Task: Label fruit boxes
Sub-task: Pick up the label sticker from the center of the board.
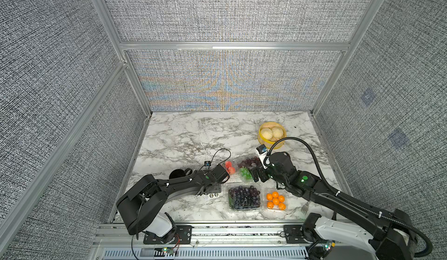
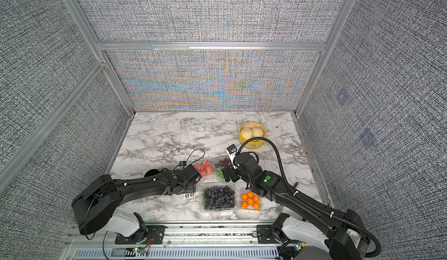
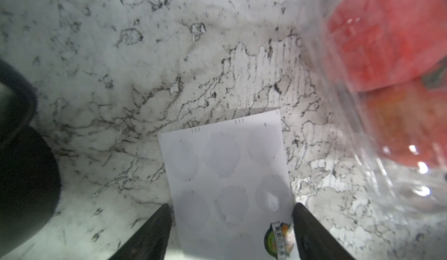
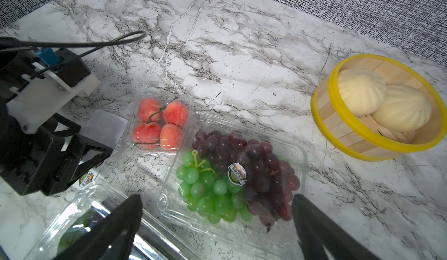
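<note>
Marble tabletop (image 1: 193,135): back left area is bare, a black mug stands on the left, and all four fruit boxes sit in a two-by-two cluster front centre-right. Dark grape box (image 1: 244,197) is the biggest, in the front row, with its long axis roughly left-right and its front edge near the table's front edge. Mixed grape box (image 4: 232,174) is in the back row right behind it, purple end toward the back wall, green end toward the front, round sticker (image 4: 237,173) on the lid. Orange box (image 1: 275,199) is just right of the dark grape box, with a narrow gap. Red fruit box (image 4: 159,123) is the smallest, just beside the mixed grape box's left side. Bamboo steamer (image 1: 266,142) with two buns is back right, well apart. Right gripper (image 4: 217,196) hangs over the mixed grape box, fingers spread wide and empty. Left gripper (image 3: 232,205) is low over the sticker sheet (image 3: 225,164), which lies flat just left of the red fruit box. Its fingers are apart, straddling the sheet's width, with one printed sticker (image 3: 278,239) between them and nothing clamped.
</note>
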